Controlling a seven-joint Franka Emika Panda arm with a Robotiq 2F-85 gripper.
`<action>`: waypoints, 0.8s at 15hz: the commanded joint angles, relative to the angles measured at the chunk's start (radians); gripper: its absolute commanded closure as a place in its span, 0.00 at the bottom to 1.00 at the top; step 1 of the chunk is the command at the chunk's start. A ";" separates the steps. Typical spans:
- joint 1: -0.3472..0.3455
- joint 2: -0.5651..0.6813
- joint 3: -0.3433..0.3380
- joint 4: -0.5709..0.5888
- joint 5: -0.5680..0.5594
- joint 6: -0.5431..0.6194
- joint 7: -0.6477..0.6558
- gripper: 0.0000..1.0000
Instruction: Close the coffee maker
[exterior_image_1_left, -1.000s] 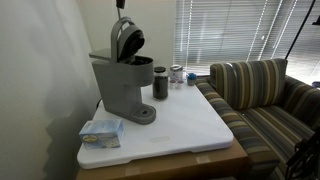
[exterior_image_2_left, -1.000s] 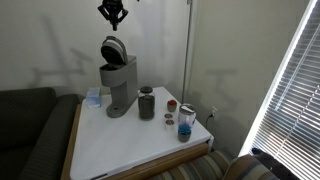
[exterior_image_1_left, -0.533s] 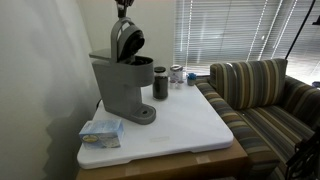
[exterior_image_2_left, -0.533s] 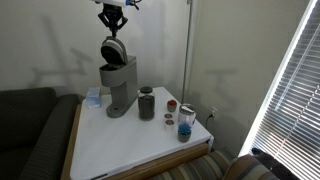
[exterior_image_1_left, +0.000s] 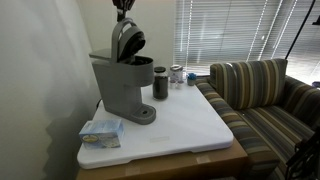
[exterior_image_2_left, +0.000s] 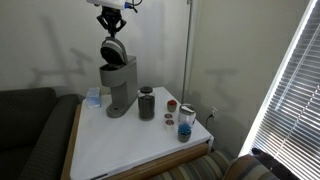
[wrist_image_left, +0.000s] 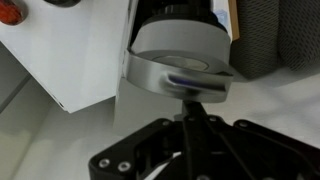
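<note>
Now my gripper (exterior_image_2_left: 112, 27) hangs at frame top, jaws pinched together, just above the raised lid (exterior_image_1_left: 127, 42) of the tall grey plastic coffee maker (exterior_image_1_left: 120, 88), left-centre on the white table (exterior_image_1_left: 190, 125).

This looks like a living room in a home or a lounge. A striped sofa (exterior_image_1_left: 262, 95) stands against one side of the low wooden table with its white worktop (exterior_image_1_left: 190, 125), and a dark couch (exterior_image_2_left: 30, 130) sits at another side. Slatted blinds (exterior_image_1_left: 225, 30) cover the window behind. On the worktop are household things: a coffee maker (exterior_image_1_left: 122, 85), a dark lidded jar (exterior_image_1_left: 160, 83), a few small jars (exterior_image_1_left: 177, 74) and a small carton (exterior_image_1_left: 101, 131). The walls are plain and pale.
</note>
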 joint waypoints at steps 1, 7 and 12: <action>-0.004 0.029 0.005 0.034 0.008 -0.080 0.015 1.00; 0.004 0.029 -0.008 0.030 0.000 -0.259 0.144 1.00; 0.005 0.047 -0.003 0.043 0.002 -0.338 0.197 1.00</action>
